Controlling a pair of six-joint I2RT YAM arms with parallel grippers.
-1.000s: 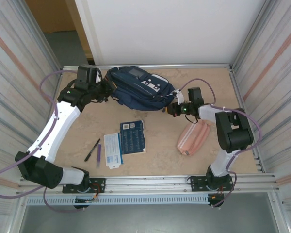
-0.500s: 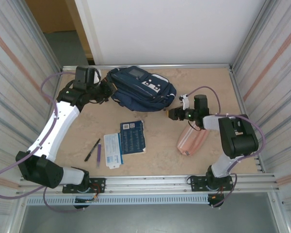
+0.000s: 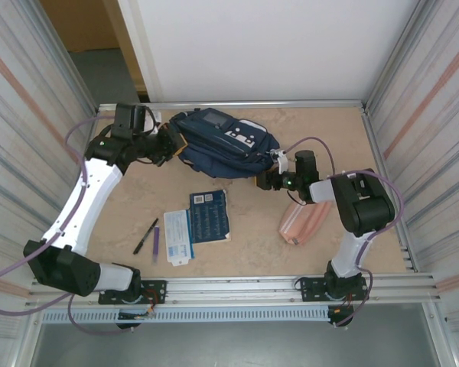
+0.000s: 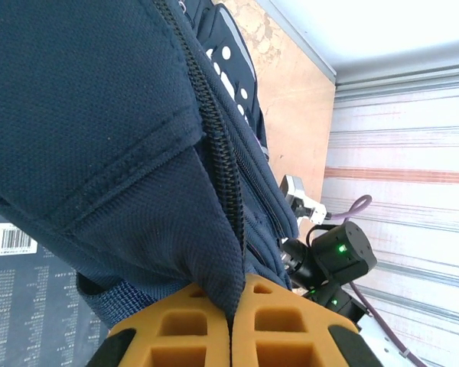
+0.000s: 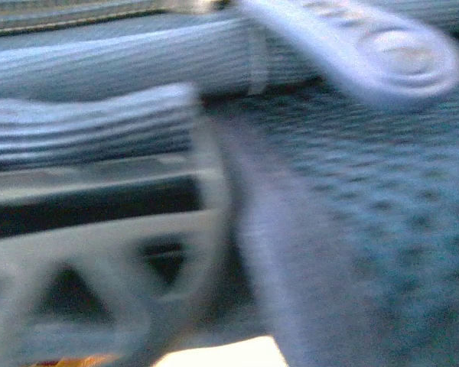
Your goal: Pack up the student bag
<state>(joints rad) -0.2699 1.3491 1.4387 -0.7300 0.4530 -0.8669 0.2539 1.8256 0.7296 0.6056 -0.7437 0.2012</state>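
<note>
Left claw (image 4: 231, 330) pinching student bag (image 3: 222, 145) seam, right claw (image 3: 264, 180) beside bag, spread unclear

- The student bag (image 3: 214, 153) is coloured navy, with white patches and a grey square.
- The pouch (image 3: 304, 218) is coloured pink.
- The table (image 3: 252, 245) is mottled beige.

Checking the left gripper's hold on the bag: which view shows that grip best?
Left wrist view: the left gripper has its orange jaws shut on a fold of the student bag beside the zipper. Top external shows that gripper at the bag's left end, too small to judge. Right wrist gives blurred fabric.
</note>
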